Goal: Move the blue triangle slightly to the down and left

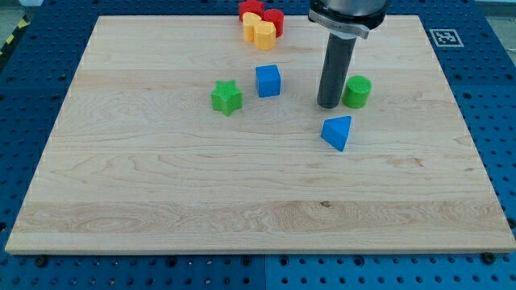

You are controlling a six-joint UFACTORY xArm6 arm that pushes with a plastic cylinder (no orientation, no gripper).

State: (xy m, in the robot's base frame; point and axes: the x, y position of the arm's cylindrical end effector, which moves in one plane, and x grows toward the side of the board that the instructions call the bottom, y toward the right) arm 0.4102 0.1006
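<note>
- Blue triangle (337, 132): lying on the board, right of centre, its point facing the view's bottom; touching no other block.
- My tip (328, 105): resting on the board just above the triangle, slightly toward the view's left of its middle; a narrow strip of bare wood is showing between the two, so they are sitting apart. The rod is a plain dark cylinder standing upright, with no jaws to open or close.
- Green cylinder (357, 91): standing just beside the rod on the view's right; whether they are touching cannot be told. It is sitting above the triangle and to its right.
- Blue cube (268, 80): sitting left of the rod, well apart from the triangle.
- Green star (227, 97): lying near the cube, to its left and a little lower.
- Cluster at the view's top edge: a yellow heart-like block (261, 32) pressing against a second yellow block (250, 20), with a red block (273, 18) and another red block (250, 8) crowding behind them; their exact shapes are hard to make out.
- Board (161, 193): pale wood, lying on a blue perforated table (500, 121).
- Marker tag (444, 37): a black-and-white square sitting off the board's upper right corner.
</note>
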